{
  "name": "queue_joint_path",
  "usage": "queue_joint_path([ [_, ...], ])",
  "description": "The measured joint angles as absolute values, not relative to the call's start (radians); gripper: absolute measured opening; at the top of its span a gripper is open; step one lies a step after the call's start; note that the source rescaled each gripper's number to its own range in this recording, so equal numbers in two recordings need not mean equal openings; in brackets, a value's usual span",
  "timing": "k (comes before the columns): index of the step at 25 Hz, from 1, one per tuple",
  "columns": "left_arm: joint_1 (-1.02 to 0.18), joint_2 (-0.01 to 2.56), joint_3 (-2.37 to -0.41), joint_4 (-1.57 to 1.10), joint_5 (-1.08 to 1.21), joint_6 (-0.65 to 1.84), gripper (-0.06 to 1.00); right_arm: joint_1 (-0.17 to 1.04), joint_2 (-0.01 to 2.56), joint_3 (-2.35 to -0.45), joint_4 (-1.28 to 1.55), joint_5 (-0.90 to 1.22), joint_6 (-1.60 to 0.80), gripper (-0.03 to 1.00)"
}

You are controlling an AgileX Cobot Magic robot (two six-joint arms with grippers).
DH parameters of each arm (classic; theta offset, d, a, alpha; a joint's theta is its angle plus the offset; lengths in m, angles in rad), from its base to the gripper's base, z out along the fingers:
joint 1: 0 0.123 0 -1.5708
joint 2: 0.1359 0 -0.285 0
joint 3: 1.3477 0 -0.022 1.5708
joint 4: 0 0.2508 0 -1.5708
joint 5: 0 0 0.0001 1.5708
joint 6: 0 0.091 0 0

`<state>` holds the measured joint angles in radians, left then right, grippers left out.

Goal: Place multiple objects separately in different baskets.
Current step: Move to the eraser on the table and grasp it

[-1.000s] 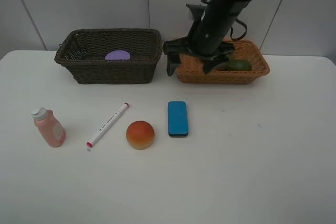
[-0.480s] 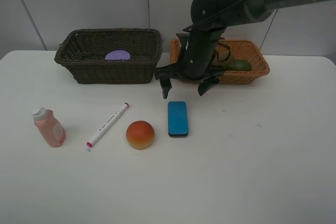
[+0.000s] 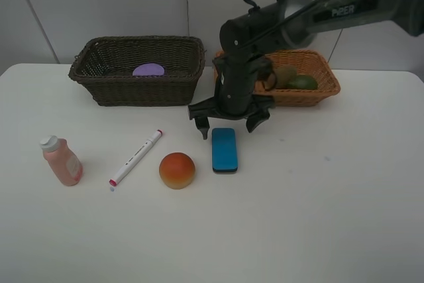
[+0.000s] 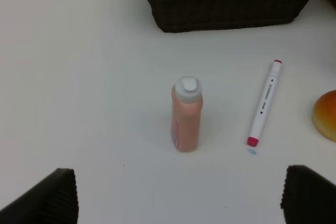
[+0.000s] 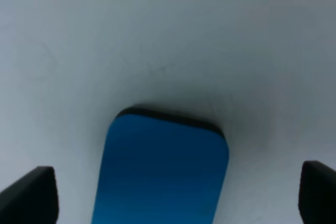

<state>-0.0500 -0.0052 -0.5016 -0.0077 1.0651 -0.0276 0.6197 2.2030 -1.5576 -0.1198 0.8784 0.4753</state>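
My right gripper [image 3: 229, 130] hangs open just above the far end of the blue eraser [image 3: 224, 150], its fingers spread wider than the eraser [image 5: 163, 171] and empty. The orange-red fruit [image 3: 177, 169], the white marker [image 3: 136, 157] and the pink bottle [image 3: 61, 161] stand in a row to the left. My left gripper [image 4: 181, 198] is open and empty, some way short of the bottle [image 4: 187, 116]. The dark basket [image 3: 99, 71] holds a rounded purple object [image 3: 148, 70]. In the orange basket [image 3: 318, 91] lie a lime [image 3: 303, 83] and a kiwi [image 3: 285, 74].
Both baskets stand side by side at the back of the white table [image 3: 318, 217]. The right arm reaches down in front of the orange basket's left end. The marker [image 4: 264, 103] lies beside the bottle, with the fruit [image 4: 326, 115] beyond it.
The right arm has swung forward and down, so its open gripper now hovers over the eraser. The items on the table have not moved.
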Motion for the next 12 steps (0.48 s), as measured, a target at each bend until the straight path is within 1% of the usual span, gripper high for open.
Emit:
queue_joint_path([
  [12, -0.05, -0.005, -0.502, -0.008, 1.065, -0.028, 1.0, 0.62, 2.248, -1.559, -0.112, 0.869, 0.477, 1.0],
])
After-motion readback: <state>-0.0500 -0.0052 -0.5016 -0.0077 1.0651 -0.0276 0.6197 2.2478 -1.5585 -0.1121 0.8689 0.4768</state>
